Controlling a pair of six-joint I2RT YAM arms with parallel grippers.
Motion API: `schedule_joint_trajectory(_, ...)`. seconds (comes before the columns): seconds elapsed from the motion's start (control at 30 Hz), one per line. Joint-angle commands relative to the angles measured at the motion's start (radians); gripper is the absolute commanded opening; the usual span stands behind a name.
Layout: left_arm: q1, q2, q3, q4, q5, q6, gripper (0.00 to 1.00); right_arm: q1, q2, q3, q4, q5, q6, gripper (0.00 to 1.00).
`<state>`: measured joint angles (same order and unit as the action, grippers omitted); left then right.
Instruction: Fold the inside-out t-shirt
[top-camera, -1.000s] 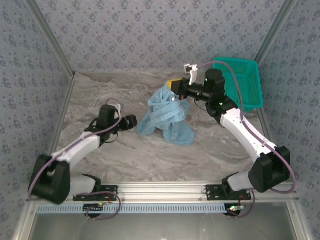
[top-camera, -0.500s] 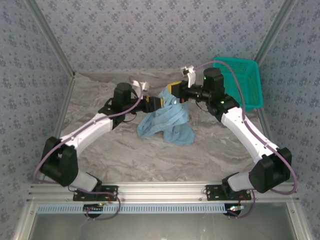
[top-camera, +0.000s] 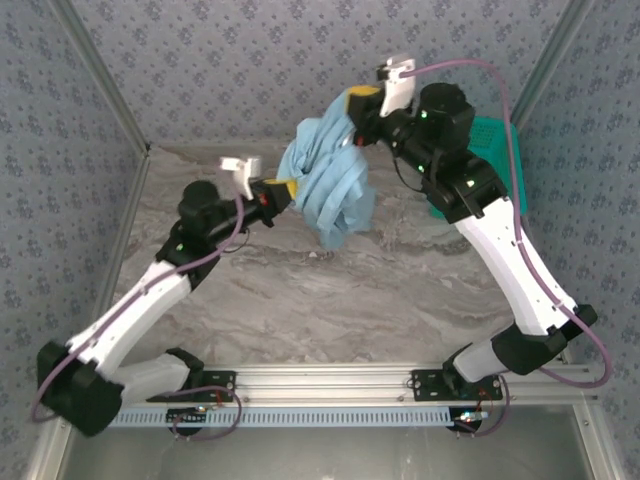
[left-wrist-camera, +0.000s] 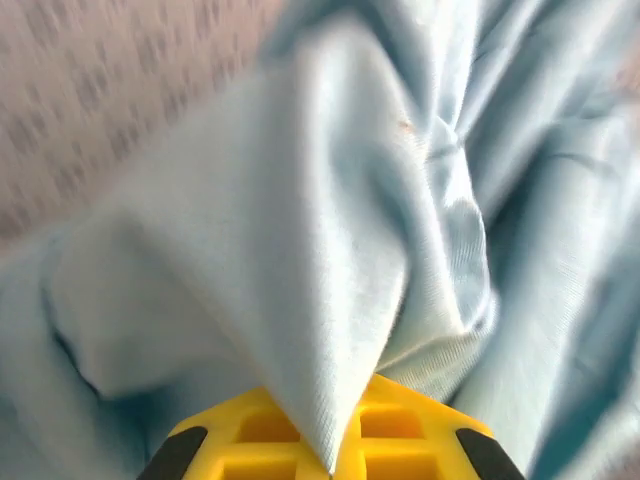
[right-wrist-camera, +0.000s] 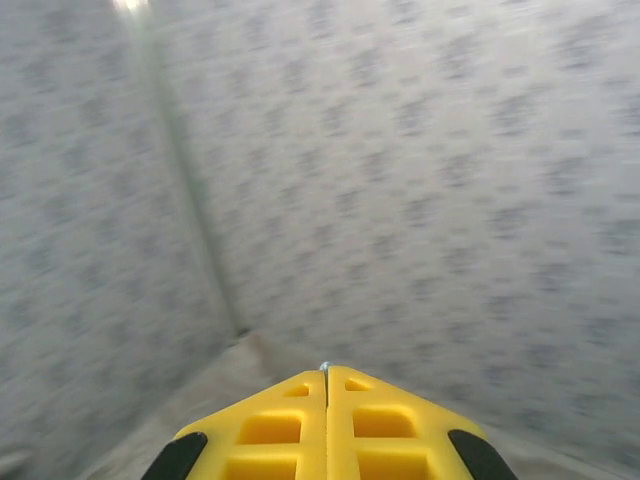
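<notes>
— What is counted?
— One t-shirt (top-camera: 325, 185), held bunched above the table (top-camera: 400, 290); one teal basket (top-camera: 503, 150).
— And the grippers?
— Two. The left gripper (top-camera: 286, 190) is clamped on a fold; the right gripper (right-wrist-camera: 326, 378) is pressed closed, seemingly on the cloth's edge.

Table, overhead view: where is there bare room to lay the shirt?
The widest bare patch of table lies in the middle, bordered by both arms and the front rail. The far-left corner too. Crowded: the far right, with the basket, and the far middle, where the shirt hangs between the left gripper and right gripper.
</notes>
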<state>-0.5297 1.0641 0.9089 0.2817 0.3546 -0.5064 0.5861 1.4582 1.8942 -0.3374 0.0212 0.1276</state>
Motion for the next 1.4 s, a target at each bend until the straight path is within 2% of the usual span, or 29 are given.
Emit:
schedule_joint_trajectory(0.0,0.015,-0.04,-0.086,-0.019,-0.25,0.0,0.0,-0.001,-0.023,-0.019,0.015,0.187,-0.049,0.0)
schedule_joint_trajectory(0.07,0.044,-0.042,-0.101,-0.135,-0.372,-0.075,0.0,-0.028,-0.06,-0.07,0.078,0.114,-0.041,0.0)
schedule_joint_trajectory(0.1,0.068,-0.04,-0.118,-0.176,-0.407,-0.121,0.0,-0.039,-0.075,-0.101,0.118,0.03,-0.04,0.0)
schedule_joint_trajectory(0.2,0.106,-0.042,-0.171,-0.192,-0.422,-0.162,0.0,-0.061,-0.1,-0.17,0.193,-0.17,-0.048,0.0)
schedule_joint_trajectory(0.37,0.107,-0.045,-0.166,-0.253,-0.375,-0.085,0.22,-0.116,-0.11,-0.269,0.336,-0.598,-0.003,0.0)
schedule_joint_trajectory(0.43,0.107,-0.057,-0.162,-0.272,-0.367,-0.057,0.3,-0.114,-0.097,-0.267,0.338,-0.658,-0.003,0.0)
schedule_joint_trajectory(0.5,0.106,-0.084,-0.162,-0.275,-0.345,-0.019,0.46,-0.116,-0.088,-0.262,0.33,-0.709,-0.002,0.0)
schedule_joint_trajectory(0.6,0.109,-0.121,-0.157,-0.235,-0.288,0.006,0.62,-0.116,-0.087,-0.251,0.286,-0.736,-0.033,0.0)
schedule_joint_trajectory(0.67,0.108,-0.107,-0.127,-0.186,-0.194,-0.004,0.68,-0.108,-0.08,-0.241,0.252,-0.724,-0.045,0.0)
schedule_joint_trajectory(0.8,0.081,-0.011,-0.007,-0.127,0.059,-0.001,0.73,-0.069,-0.078,-0.256,0.179,-0.608,-0.06,0.0)
schedule_joint_trajectory(0.87,0.043,0.015,0.023,-0.108,0.125,0.036,0.76,-0.052,-0.079,-0.26,0.129,-0.536,-0.057,0.0)
schedule_joint_trajectory(0.97,-0.033,0.057,0.074,-0.131,0.122,0.129,0.78,-0.018,-0.079,-0.269,0.077,-0.484,-0.068,0.0)
schedule_joint_trajectory(1.07,-0.065,0.116,0.134,-0.158,0.141,0.162,0.76,0.005,-0.075,-0.267,0.045,-0.441,-0.067,0.0)
schedule_joint_trajectory(1.17,-0.071,0.164,0.177,-0.158,0.169,0.17,0.67,0.007,-0.069,-0.253,0.03,-0.421,-0.057,0.0)
schedule_joint_trajectory(1.27,-0.072,0.197,0.213,-0.2,0.179,0.197,0.45,-0.002,-0.074,-0.234,0.028,-0.427,-0.055,0.0)
schedule_joint_trajectory(1.37,-0.066,0.191,0.227,-0.231,0.121,0.202,0.11,-0.017,-0.104,-0.243,0.055,-0.414,-0.072,0.0)
